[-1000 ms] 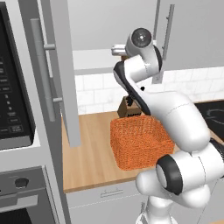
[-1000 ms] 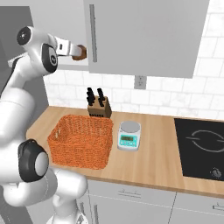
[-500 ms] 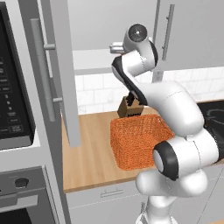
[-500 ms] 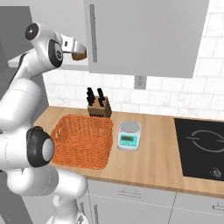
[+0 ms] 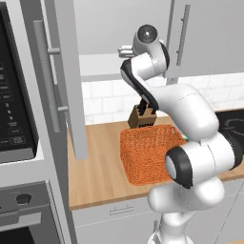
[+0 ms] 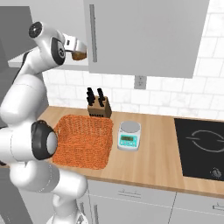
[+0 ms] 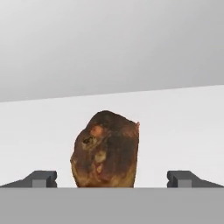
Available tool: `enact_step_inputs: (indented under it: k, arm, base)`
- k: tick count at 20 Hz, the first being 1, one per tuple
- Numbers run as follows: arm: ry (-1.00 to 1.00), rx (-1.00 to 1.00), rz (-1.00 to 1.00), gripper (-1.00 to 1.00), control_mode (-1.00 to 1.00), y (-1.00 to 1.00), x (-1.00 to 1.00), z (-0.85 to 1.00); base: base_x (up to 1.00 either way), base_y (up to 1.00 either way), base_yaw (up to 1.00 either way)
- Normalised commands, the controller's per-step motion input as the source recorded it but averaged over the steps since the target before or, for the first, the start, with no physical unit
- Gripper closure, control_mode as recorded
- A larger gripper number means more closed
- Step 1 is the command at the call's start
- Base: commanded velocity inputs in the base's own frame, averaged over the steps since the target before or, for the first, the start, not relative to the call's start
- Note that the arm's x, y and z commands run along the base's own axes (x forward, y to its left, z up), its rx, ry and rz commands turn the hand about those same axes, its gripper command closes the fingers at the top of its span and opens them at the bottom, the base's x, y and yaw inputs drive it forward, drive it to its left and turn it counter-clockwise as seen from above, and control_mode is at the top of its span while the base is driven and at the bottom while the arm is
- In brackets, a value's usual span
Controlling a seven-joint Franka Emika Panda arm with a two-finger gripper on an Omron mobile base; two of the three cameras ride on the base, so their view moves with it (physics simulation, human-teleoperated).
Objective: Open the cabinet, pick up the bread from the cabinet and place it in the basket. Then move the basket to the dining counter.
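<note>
Standing open, the cabinet [image 5: 62, 90] has its door swung out to the left and its white shelf exposed. Below it, the orange basket [image 6: 83, 140] rests on the wooden worktop [image 6: 153, 153], in front of the knife block [image 6: 98, 105]. The gripper [image 7: 112, 178] reaches into the cabinet, spread wide, with the bread [image 7: 106, 148] sitting on the shelf between its fingertips [image 7: 41, 178], apart from both.

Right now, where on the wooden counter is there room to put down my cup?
There is bare wood between the scale and the stovetop, and along the counter between the open cabinet door and the basket. It is crowded where the knife block stands close behind the basket, with the scale beside them.
</note>
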Motion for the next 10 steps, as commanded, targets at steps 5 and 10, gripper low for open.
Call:
enact_step_inputs:
  k: [5,10]
  arm:
    - [0.00,0.00,0.00,-1.00,-1.00,0.03,0.17,-0.14]
    - [0.01,0.00,0.00,-1.00,-1.00,0.00,0.38,-0.09]
  base:
    - [0.00,0.00,0.00]
    - [0.00,0.00,0.00]
